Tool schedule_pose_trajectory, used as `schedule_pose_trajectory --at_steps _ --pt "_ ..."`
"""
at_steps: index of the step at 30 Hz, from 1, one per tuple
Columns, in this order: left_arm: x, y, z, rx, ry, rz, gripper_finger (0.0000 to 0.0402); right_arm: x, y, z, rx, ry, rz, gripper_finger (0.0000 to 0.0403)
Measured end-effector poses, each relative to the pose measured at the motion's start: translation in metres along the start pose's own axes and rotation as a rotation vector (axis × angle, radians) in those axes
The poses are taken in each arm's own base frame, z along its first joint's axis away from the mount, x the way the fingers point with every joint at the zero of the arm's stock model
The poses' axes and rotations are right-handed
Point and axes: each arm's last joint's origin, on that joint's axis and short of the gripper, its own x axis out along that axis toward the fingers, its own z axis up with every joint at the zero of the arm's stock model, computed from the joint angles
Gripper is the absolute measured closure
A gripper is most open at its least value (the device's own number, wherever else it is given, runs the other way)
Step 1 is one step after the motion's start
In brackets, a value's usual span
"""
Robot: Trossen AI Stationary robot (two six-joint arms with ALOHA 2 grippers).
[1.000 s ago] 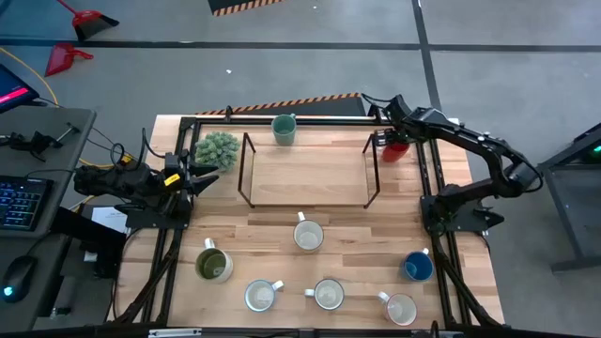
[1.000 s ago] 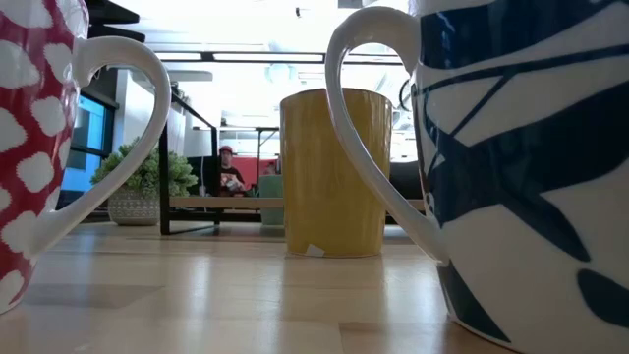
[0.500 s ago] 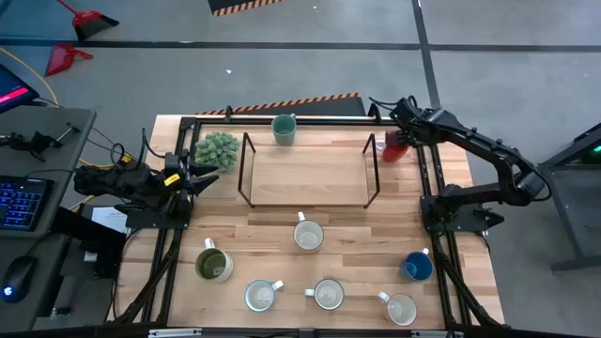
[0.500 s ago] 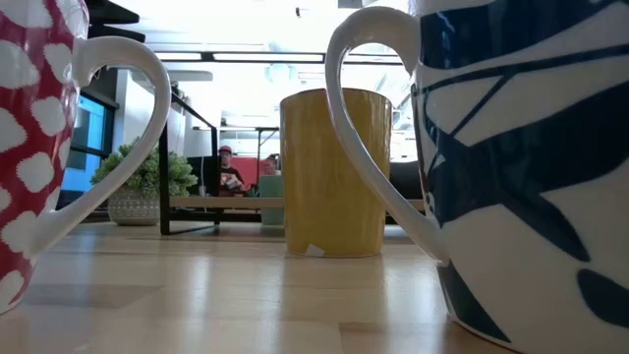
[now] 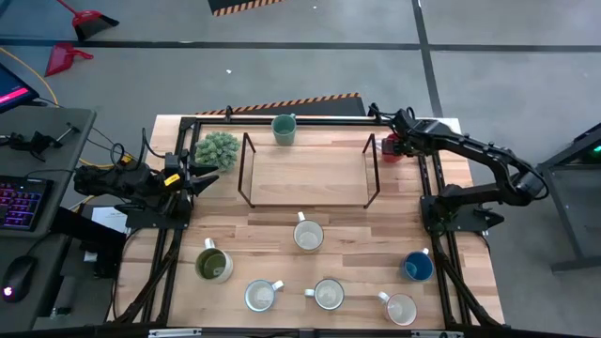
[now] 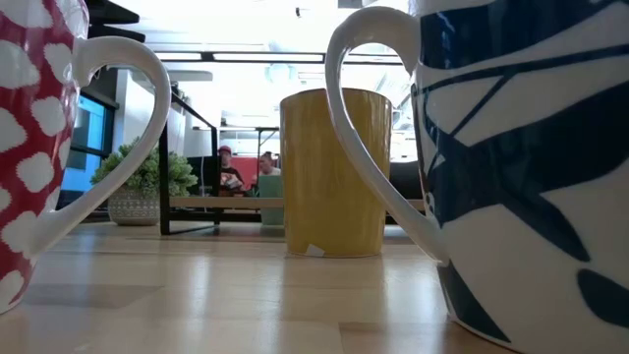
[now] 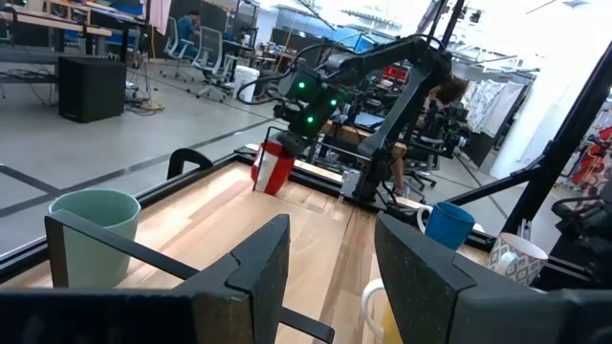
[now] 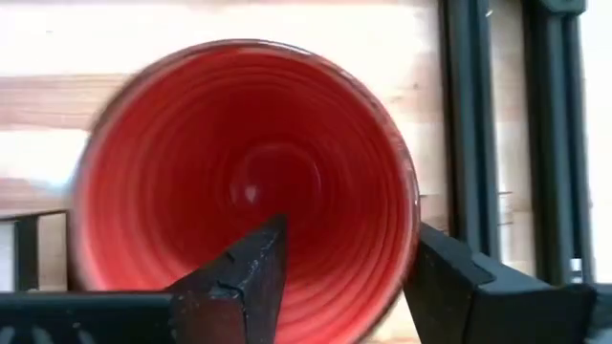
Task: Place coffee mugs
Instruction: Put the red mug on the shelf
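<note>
Eight mugs | red mug (image 5: 393,147) with right gripper open around its rim | left gripper (image 5: 208,176) open (holding nothing)

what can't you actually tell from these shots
- Red mug: in the high view the right tool covers most of it; grip unclear.
- Red mug's handle: cropped out of the right wrist view.
- Blue-patterned mug: low view, cut off by the edge.
- People behind the table: low view, too small.
</note>
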Motion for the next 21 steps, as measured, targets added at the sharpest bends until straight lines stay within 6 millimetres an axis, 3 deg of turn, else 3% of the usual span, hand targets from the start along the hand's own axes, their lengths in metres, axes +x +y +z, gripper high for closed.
schedule_pose_trajectory --at_steps 10,21 --pt "0.0 0.0 0.0 0.0 0.0 0.0 0.0257 0.004 0.0022 0.003 0.016 -0.076 0.008 0.0236" --pt "0.0 0.0 0.0 0.0 0.0 0.0 0.0257 0.0039 0.0032 0.0054 -0.02 -0.113 0.001 0.0328"
